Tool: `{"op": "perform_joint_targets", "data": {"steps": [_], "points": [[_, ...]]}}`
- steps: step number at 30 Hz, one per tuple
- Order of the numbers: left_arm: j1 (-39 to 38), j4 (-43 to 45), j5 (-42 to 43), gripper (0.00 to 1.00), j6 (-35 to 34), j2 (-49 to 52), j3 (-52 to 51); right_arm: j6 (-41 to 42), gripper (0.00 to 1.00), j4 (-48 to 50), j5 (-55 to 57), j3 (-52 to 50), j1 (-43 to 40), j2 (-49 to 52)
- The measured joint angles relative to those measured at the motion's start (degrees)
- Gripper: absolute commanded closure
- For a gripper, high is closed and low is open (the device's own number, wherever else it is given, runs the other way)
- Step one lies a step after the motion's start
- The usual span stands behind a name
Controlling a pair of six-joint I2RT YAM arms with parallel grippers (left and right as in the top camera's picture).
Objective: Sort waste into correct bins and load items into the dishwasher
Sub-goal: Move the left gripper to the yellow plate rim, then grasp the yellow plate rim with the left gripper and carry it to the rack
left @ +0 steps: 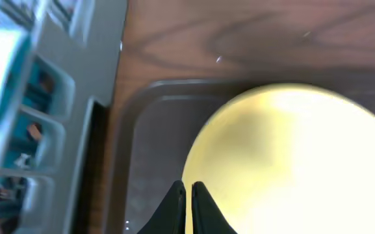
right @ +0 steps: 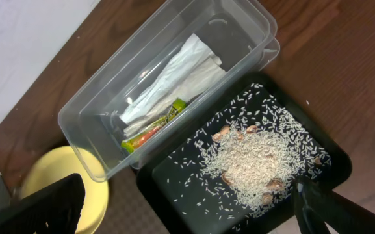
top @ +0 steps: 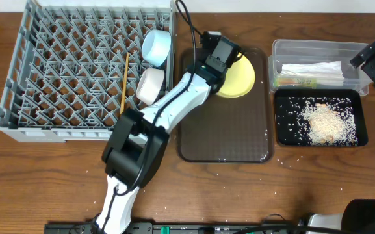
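Observation:
The yellow plate (top: pixel 242 79) lies at the far end of the brown serving tray (top: pixel 223 140). My left gripper (top: pixel 225 65) is shut above the plate's left rim; in the left wrist view the fingers (left: pixel 187 194) meet at the plate's (left: pixel 291 162) edge. The grey dish rack (top: pixel 77 71) holds the blue-sided bowl (top: pixel 156 45), a white bowl (top: pixel 151 86) and a chopstick (top: pixel 124 83). The clear tub (right: pixel 96 110) holds the napkin (right: pixel 174 75) and snack wrapper (right: pixel 153 127). The black tray (right: pixel 193 195) holds rice (right: pixel 252 162). My right gripper (right: pixel 187 214) is open and empty above it.
The clear tub (top: pixel 317 49) and black tray (top: pixel 284 130) sit one behind the other right of the serving tray. The rack's wall (left: pixel 77 97) stands close to the left of the serving tray. A few rice grains lie on the wood near the table's front.

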Motion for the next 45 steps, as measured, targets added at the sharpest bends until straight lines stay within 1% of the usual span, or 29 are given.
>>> {"op": "perform_joint_targets", "data": {"steps": [8,9,10,11,12,13,16,19,21,24,26,31,37,45], "points": [[-0.9,-0.2,-0.7,0.93,3.7,-4.8,0.0,0.0,0.01,0.0,0.0,0.0,0.0,0.0],[-0.8,-0.2,-0.8,0.89,4.0,-5.5,0.0,0.0,0.01,0.0,0.0,0.0,0.0,0.0],[-0.8,-0.3,-0.9,0.73,4.1,-6.1,0.0,0.0,0.01,0.0,0.0,0.0,0.0,0.0],[-0.7,-0.4,-0.9,0.62,3.9,-6.7,0.0,0.0,0.01,0.0,0.0,0.0,0.0,0.0],[-0.7,-1.0,-1.0,0.59,2.8,-7.2,0.0,0.0,0.01,0.0,0.0,0.0,0.0,0.0],[-0.7,-1.7,-1.0,0.57,1.9,-7.4,0.0,0.0,0.01,0.0,0.0,0.0,0.0,0.0],[-0.7,-5.2,-1.0,0.57,-2.5,-7.5,0.0,0.0,0.01,0.0,0.0,0.0,0.0,0.0],[-0.7,-8.9,-1.0,0.61,-9.0,-7.5,-0.1,0.0,0.01,0.0,0.0,0.0,0.0,0.0],[-0.7,-10.7,-1.0,0.61,-13.5,-7.5,-0.1,0.0,0.01,0.0,0.0,0.0,0.0,0.0],[-0.7,-11.5,-1.0,0.61,-19.7,-7.3,-0.1,0.0,0.01,0.0,0.0,0.0,0.0,0.0],[-0.8,-11.0,-1.1,0.61,-21.9,-6.9,-0.1,0.0,0.01,0.0,0.0,0.0,0.0,0.0],[-1.2,-8.7,-2.6,0.62,-24.9,-2.1,-0.1,0.0,0.01,0.0,0.0,0.0,0.0,0.0],[-1.3,-6.6,-6.0,0.62,-25.9,4.9,-0.2,0.0,0.01,0.0,0.0,0.0,0.0,0.0],[-1.3,-3.0,-8.0,0.62,-25.9,6.8,-0.2,0.0,0.01,0.0,0.0,0.0,0.0,0.0]]}}
